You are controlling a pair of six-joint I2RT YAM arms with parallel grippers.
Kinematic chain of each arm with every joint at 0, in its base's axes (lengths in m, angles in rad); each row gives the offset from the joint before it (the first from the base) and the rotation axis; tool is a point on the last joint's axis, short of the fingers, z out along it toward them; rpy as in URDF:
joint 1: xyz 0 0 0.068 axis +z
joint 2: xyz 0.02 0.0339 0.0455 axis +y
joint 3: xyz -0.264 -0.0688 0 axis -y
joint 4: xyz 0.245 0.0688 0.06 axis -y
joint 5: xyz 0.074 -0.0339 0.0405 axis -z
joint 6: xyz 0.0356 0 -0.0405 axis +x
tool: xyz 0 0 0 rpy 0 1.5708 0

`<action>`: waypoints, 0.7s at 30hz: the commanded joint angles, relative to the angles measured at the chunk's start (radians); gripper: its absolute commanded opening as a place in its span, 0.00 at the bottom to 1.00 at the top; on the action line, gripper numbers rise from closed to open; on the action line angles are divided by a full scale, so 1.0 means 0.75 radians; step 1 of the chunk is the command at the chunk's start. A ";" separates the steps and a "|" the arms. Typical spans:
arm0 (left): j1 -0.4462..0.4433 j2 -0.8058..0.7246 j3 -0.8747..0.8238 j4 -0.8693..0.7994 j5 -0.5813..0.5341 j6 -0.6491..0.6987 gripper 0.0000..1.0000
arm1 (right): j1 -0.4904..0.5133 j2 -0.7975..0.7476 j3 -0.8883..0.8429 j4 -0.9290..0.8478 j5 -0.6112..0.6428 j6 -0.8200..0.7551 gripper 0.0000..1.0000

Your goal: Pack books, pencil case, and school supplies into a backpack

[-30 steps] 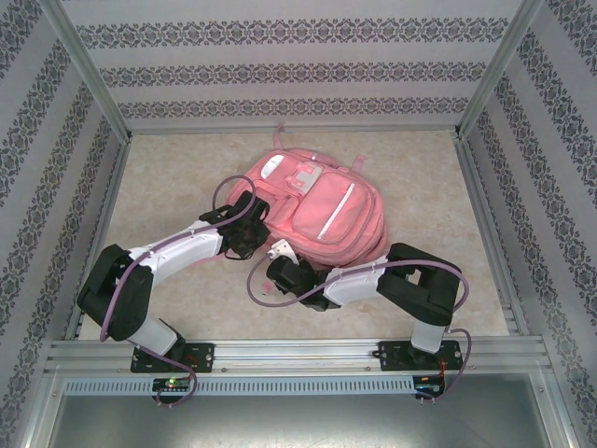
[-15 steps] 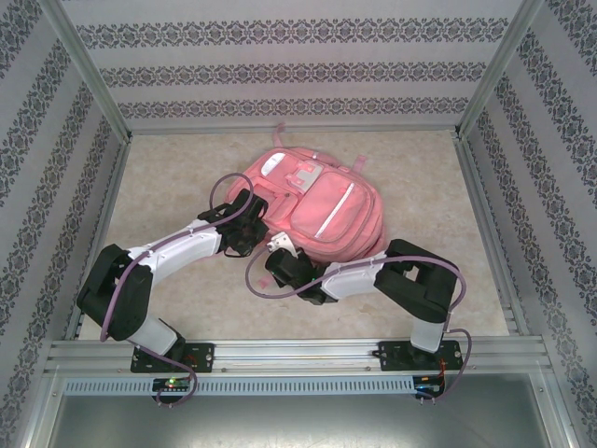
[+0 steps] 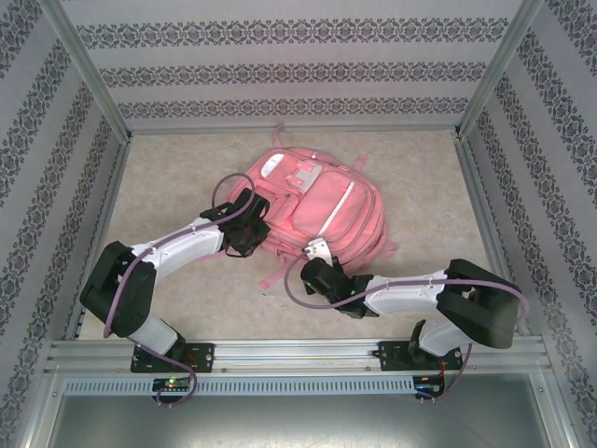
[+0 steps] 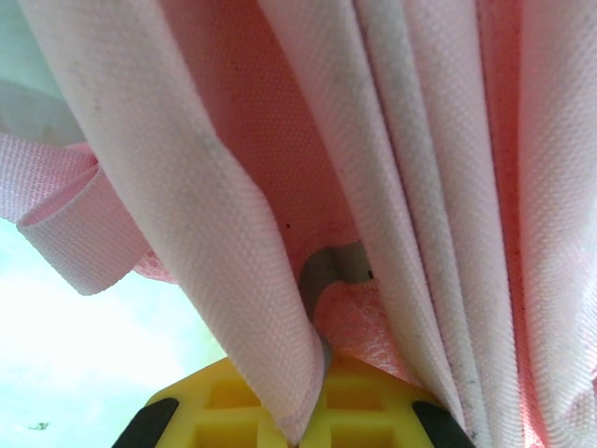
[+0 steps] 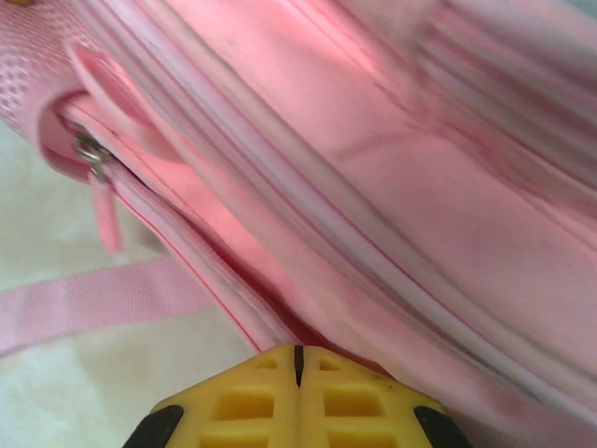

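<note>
Backpack of soft pink fabric (image 3: 322, 201) lies mid-table, 1 side fold clamped in the left gripper (image 3: 250, 224). The right gripper (image 3: 315, 254), jaws pressed together and seemingly empty at the near seam, should likely open onto the small metal zip pull (image 5: 90, 151) while the left tensions the fabric.

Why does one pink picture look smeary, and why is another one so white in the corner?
Right wrist view: the backpack smears toward the upper right, likely motion blur; the zipper pull looks crisper. Left wrist view: fabric weave sharp, lower-left background washed out white. Top external view: evenly lit and sharp.
</note>
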 commanded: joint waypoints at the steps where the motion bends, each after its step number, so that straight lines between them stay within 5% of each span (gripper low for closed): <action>1: 0.030 -0.005 0.050 0.000 -0.035 0.007 0.00 | -0.019 -0.086 -0.066 -0.103 0.090 0.056 0.00; 6: 0.031 -0.012 0.050 -0.001 -0.019 -0.002 0.00 | -0.065 -0.172 -0.102 -0.190 0.077 0.089 0.00; 21: -0.065 0.107 0.020 0.039 -0.011 -0.106 0.00 | -0.604 -0.028 0.103 -0.383 -0.493 -0.086 0.11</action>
